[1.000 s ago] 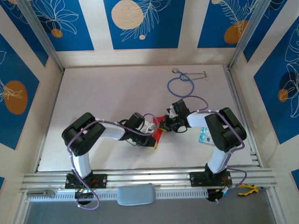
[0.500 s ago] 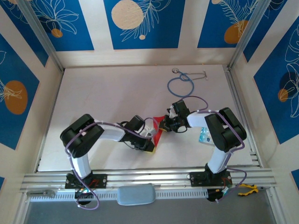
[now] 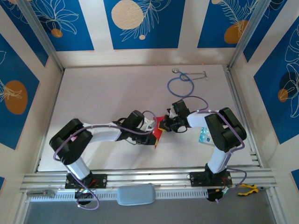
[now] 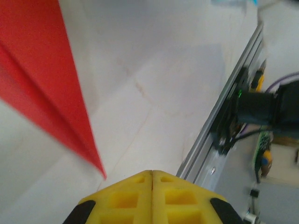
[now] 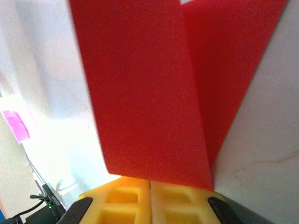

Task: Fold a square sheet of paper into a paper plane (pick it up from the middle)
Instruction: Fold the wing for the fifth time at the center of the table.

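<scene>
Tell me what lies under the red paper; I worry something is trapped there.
White table shows around the red paper. The patch directly beneath is hidden by the folded sheet itself, which the right pincer grips.

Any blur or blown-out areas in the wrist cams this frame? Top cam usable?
Left wrist: red paper smeared and soft, left gripper in focus. Right wrist: the paper looks grainy with soft edges, and the table at left is blown out white. Top external: even light, sharp, no glare; stethoscope crisp.
</scene>
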Action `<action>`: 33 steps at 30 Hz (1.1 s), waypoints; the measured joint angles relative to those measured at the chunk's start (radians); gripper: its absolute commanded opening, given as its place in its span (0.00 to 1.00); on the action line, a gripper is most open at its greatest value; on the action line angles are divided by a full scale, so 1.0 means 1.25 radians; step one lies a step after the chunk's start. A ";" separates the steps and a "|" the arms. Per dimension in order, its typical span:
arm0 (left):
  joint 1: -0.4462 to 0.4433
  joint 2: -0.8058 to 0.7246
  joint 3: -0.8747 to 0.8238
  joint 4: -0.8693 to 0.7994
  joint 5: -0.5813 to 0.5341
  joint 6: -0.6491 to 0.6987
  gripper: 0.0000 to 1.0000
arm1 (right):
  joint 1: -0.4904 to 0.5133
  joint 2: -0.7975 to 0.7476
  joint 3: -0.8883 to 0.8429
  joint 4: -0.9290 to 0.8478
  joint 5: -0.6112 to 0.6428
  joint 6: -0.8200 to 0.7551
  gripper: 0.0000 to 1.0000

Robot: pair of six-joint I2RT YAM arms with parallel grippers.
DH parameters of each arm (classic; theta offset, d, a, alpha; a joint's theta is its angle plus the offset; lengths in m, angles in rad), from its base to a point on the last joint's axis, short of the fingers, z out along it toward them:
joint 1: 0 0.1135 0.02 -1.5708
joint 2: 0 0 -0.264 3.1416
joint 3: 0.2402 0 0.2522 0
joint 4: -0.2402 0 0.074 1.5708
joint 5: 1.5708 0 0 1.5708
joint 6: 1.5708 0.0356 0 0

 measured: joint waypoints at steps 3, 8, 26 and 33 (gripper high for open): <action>0.000 0.046 0.021 0.072 -0.016 -0.047 0.03 | 0.000 0.000 0.000 0.000 0.000 0.000 0.06; 0.000 0.110 0.033 0.132 -0.040 -0.093 0.02 | 0.001 0.000 0.000 0.000 0.000 0.003 0.06; -0.005 0.131 -0.025 0.192 -0.065 -0.104 0.02 | 0.001 0.000 -0.001 0.001 0.000 0.004 0.06; -0.018 0.094 -0.057 0.162 -0.070 -0.076 0.02 | 0.001 0.000 -0.001 0.001 0.001 0.006 0.06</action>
